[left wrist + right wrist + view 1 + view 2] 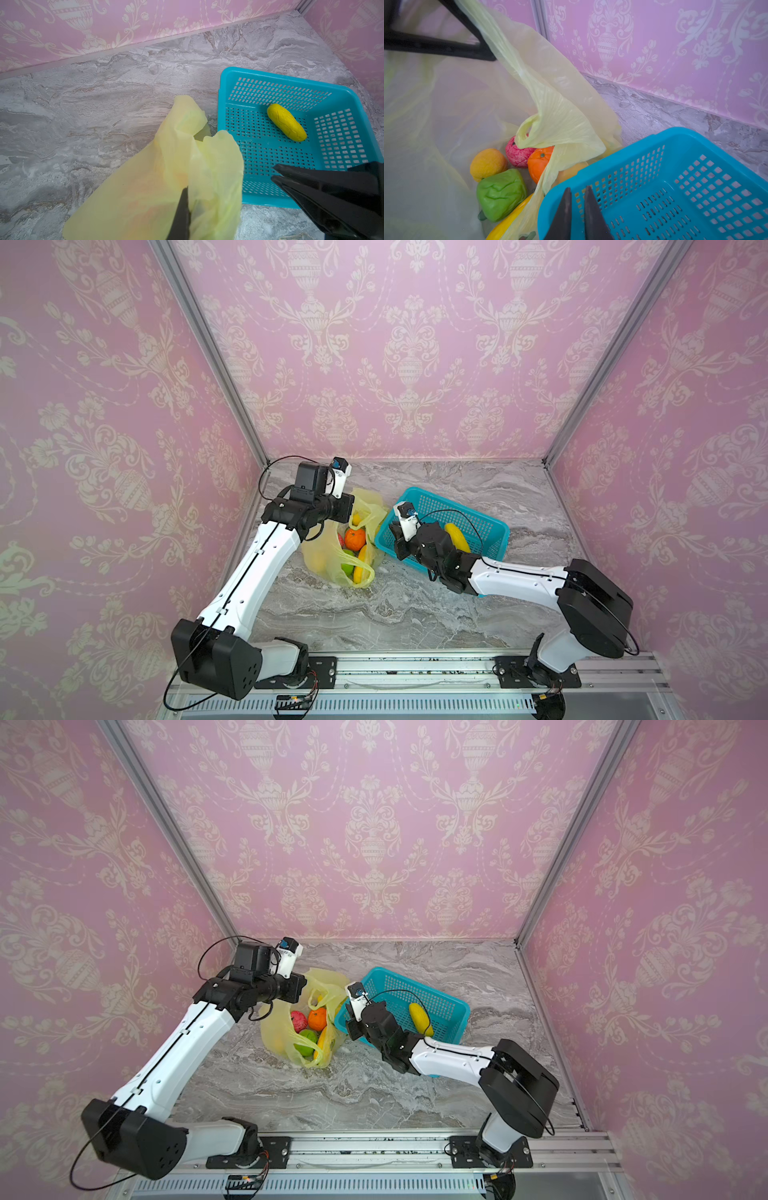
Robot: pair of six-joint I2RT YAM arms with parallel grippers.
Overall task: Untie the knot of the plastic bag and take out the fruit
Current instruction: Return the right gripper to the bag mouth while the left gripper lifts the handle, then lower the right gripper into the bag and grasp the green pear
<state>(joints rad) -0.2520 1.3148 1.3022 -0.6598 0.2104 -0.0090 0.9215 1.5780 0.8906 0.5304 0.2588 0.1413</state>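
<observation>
Left pincer [186,194] clenched on plastic bag [141,187] rim, held high; fruit [538,164] lies below it inside the gaping mouth. Right pincer [578,190] barely parted, empty, above basket [654,141] edge, bag just beside. One mango [286,122] in basket. Open bench [93,99] beyond both pincers.

No legible text anywhere; the plastic bag [560,124] is plain
</observation>
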